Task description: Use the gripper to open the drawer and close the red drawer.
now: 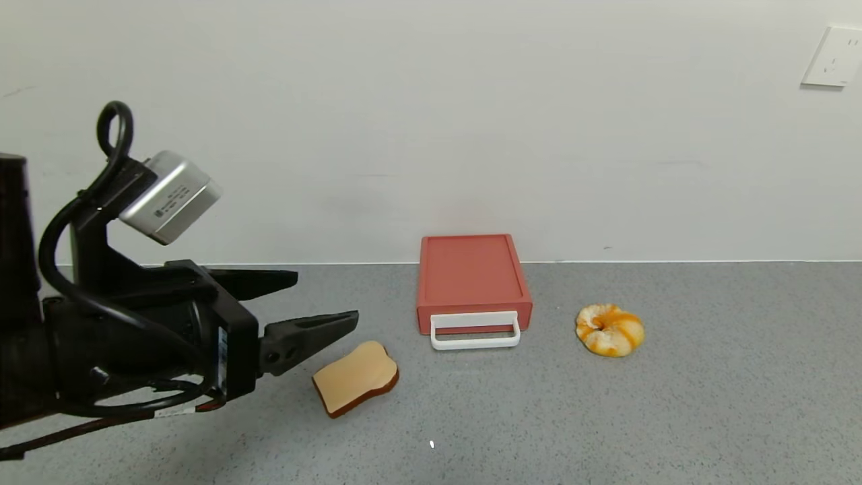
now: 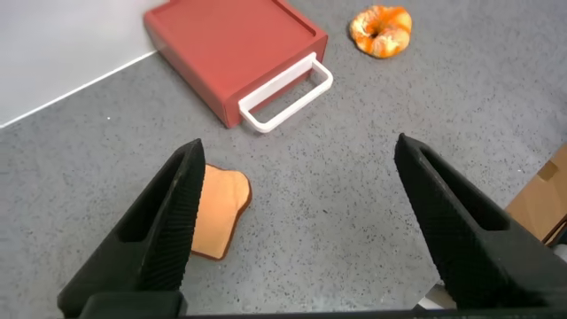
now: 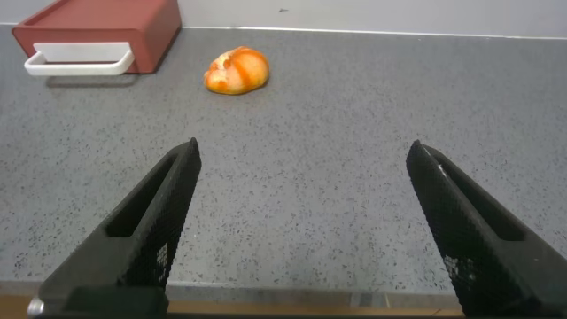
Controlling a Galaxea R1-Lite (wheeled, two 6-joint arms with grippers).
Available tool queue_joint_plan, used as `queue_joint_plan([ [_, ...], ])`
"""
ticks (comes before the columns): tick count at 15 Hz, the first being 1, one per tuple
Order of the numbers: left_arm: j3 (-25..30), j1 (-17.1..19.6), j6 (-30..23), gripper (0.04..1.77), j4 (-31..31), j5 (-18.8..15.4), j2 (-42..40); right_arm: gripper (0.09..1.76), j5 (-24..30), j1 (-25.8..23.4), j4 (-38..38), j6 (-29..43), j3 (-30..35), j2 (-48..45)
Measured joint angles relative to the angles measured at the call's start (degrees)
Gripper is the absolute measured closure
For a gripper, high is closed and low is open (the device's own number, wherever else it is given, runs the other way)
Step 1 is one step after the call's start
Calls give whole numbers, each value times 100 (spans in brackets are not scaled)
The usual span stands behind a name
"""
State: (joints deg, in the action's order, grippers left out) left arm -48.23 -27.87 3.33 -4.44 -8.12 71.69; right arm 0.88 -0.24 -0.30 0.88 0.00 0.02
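The salmon-red drawer (image 1: 471, 276) lies flat on the grey table against the wall, shut, with its white loop handle (image 1: 475, 331) facing me. It also shows in the left wrist view (image 2: 232, 46) and the right wrist view (image 3: 102, 27). My left gripper (image 1: 326, 296) is open and empty, raised over the table to the left of the drawer, well short of the handle. My right gripper (image 3: 301, 155) is open and empty, low over the table's front edge; it does not show in the head view.
A toast slice (image 1: 355, 385) lies just under and ahead of the left fingers, left of the drawer. An orange-glazed bun (image 1: 609, 329) lies right of the drawer. A wall socket (image 1: 835, 56) is at upper right. A cardboard box (image 2: 542, 202) stands beyond the table edge.
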Motion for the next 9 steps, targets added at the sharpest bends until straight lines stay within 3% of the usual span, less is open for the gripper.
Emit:
queue_joint_plan([
  [9,752,627,-35,14,177,193,-1379,14,-2,-2,-2,0,0,0],
])
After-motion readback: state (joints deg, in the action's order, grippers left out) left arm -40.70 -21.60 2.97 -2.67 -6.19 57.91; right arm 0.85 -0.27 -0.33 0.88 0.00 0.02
